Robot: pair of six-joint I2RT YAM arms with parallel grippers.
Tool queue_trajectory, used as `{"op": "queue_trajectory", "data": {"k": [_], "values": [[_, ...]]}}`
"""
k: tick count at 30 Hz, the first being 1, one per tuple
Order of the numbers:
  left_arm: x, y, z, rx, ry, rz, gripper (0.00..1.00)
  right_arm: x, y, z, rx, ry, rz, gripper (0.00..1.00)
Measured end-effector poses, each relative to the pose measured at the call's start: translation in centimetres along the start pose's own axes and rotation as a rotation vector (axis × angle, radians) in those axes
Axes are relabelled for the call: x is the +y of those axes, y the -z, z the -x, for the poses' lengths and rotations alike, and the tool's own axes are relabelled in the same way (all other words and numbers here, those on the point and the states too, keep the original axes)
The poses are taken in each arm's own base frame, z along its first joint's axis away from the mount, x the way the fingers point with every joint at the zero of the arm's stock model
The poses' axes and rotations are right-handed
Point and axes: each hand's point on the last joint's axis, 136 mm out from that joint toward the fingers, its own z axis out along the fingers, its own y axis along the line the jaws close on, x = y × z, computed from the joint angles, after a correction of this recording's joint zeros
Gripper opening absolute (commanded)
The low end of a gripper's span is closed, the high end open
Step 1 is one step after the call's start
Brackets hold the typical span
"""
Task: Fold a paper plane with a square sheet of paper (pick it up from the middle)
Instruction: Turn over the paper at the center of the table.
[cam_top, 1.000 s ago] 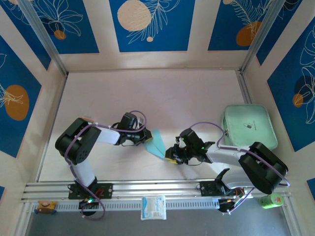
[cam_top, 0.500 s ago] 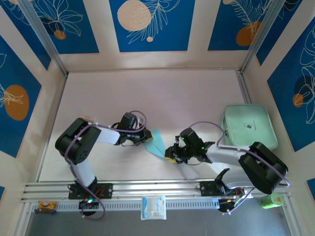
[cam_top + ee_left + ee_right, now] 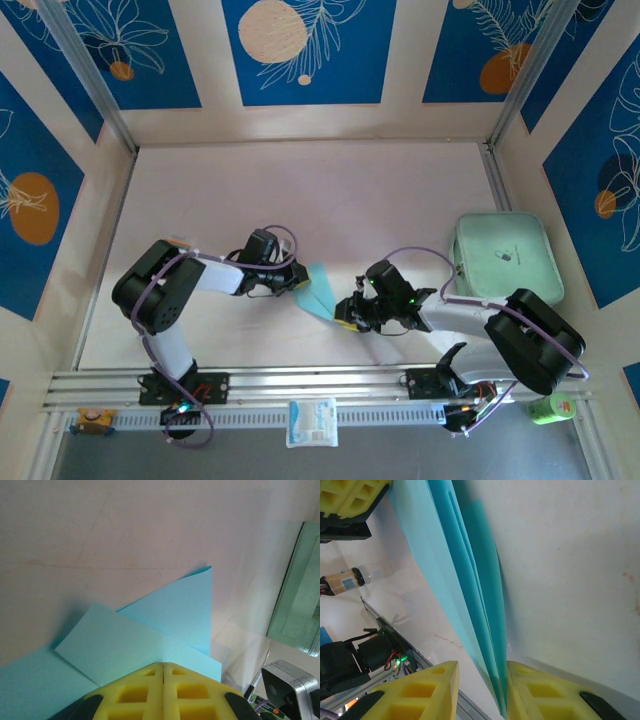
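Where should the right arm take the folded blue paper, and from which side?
Probably the near right end of the paper, coming from the right. Its folded layers lie stacked together there, between the right gripper's open jaws and opposite the left gripper's pinch.

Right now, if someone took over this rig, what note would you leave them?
Left tool: shut on the folded blue paper.
Right tool: jaws apart, with the paper's layered edge in the gap, close to one side.
Paper: held between the two arms, in the near middle of the table.
Done: several folds, with stacked layers visible.
Left: finish the plane's shape. I can't tell how many folds remain.
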Motion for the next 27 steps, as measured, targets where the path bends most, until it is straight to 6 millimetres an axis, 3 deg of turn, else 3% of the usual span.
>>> {"op": "queue_trajectory", "data": {"k": [27], "values": [[0.00,0.00,0.00,0.000,0.000,0.000,0.02,0.27,-0.04,0.15,-0.005,0.007,0.011,0.29]]}}
